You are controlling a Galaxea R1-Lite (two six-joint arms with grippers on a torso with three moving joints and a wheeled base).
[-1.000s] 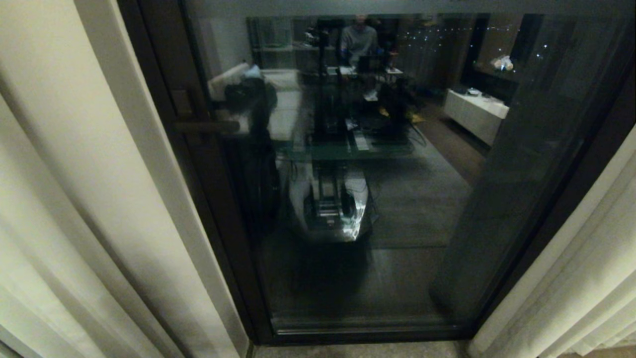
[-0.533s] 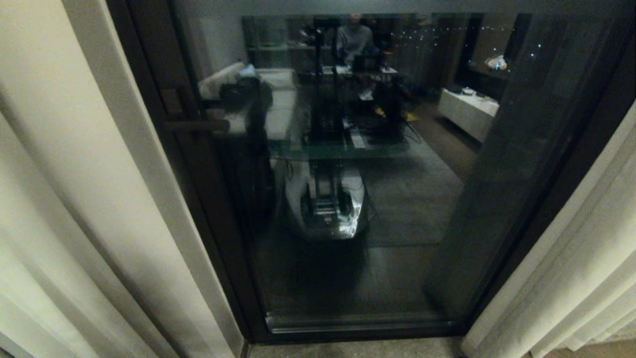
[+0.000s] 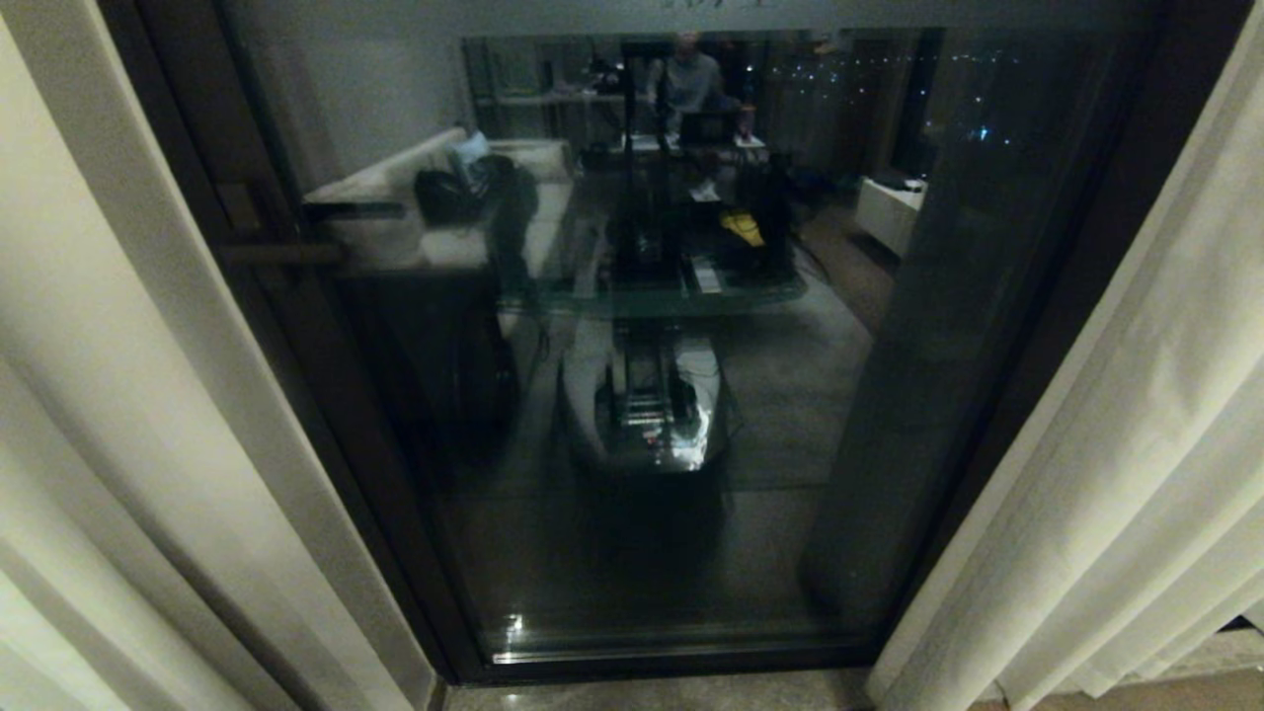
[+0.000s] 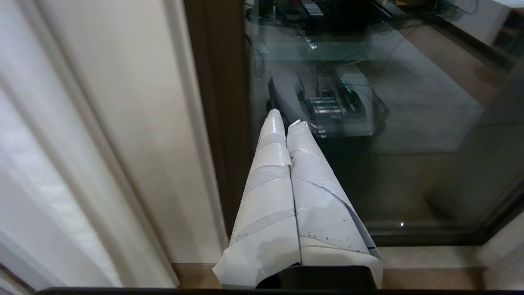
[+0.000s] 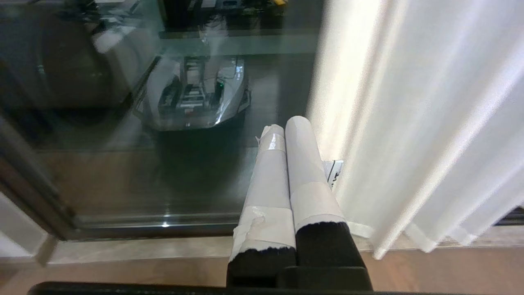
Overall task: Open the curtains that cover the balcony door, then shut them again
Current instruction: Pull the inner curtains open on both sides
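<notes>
Both cream pleated fabric curtains (left panel [image 3: 118,415], right panel [image 3: 1116,474]) hang vertically beside the dark-framed glass balcony door [image 3: 642,395]. The right hand [image 5: 286,123], pressed together and empty, sits nearest the right panel; the left hand [image 4: 284,119], likewise pressed together and empty, sits nearest the left panel.

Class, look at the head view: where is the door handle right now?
The door handle sits at the left of the head view, on the dark frame of the balcony door, just right of the left curtain and beside the glass.
</notes>
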